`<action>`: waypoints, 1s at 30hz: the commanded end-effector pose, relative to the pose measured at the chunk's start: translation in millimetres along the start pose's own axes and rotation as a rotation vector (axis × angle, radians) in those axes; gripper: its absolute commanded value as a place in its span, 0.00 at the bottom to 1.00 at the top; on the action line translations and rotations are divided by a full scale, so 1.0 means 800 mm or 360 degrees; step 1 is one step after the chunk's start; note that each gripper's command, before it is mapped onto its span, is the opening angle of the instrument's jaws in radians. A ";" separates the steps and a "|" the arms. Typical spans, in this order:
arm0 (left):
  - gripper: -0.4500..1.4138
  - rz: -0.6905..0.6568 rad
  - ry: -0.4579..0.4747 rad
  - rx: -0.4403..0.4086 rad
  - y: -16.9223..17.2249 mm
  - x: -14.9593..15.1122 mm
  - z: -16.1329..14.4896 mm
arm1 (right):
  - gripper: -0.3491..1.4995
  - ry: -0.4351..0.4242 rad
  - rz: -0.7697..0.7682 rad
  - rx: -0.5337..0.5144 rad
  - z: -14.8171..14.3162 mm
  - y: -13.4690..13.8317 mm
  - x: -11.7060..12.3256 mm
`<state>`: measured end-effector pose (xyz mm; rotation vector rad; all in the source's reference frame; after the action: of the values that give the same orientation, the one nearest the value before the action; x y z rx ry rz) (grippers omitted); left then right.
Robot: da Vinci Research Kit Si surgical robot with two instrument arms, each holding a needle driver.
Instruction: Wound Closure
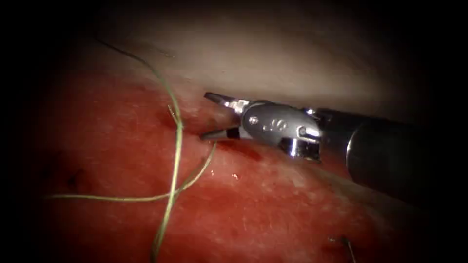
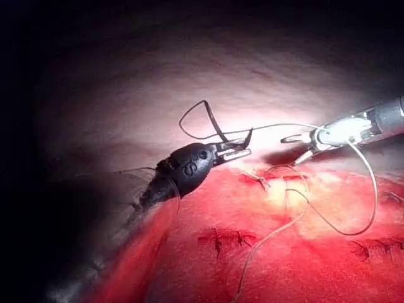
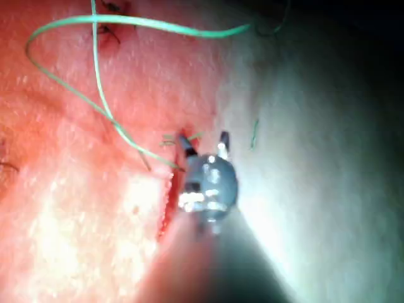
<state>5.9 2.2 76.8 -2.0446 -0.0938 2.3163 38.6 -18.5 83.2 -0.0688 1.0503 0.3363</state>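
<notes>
Over cut, R claw (image 1: pixel 210 117) open, empty; L claw (image 2: pixel 243 146) grips needle (image 2: pixel 208 120)

Pale green thread (image 1: pixel 176 146) loops over the tissue (image 1: pixel 273 209), which is wet red below and pale beige above. The right tool (image 1: pixel 210 117) has silver metal jaws and a black shaft.

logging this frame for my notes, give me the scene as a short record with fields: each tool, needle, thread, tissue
right tool: silver wristed needle driver, jaws open, holding nothing, tips by the cut
left tool: dark needle driver, jaws shut on the needle
needle: thin dark curved needle, gripped near one end, arcing up above the tissue, not in it
thread: pale green suture thread, loose, crossing itself left of the right tool, running to the cut
tissue: red and pale pork belly tissue, wet red fluid at the cut
</notes>
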 end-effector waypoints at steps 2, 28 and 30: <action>0.00 0.0003 0.0002 -0.0002 -0.0003 -0.0008 0.0006 | 0.73 -0.0001 -0.0012 0.0002 0.0031 0.0012 -0.0011; 0.00 0.0004 -0.0004 -0.0008 -0.0002 -0.0009 0.0008 | 0.74 -0.0112 -0.0181 0.0219 0.0004 -0.0095 -0.0083; 0.00 0.0004 -0.0005 -0.0007 -0.0002 -0.0009 0.0010 | 0.74 -0.0100 -0.0189 0.0236 0.0004 -0.0104 -0.0085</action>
<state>5.7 2.2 76.9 -2.0439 -0.0977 2.3236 37.4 -27.9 87.6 0.0133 1.0008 0.1500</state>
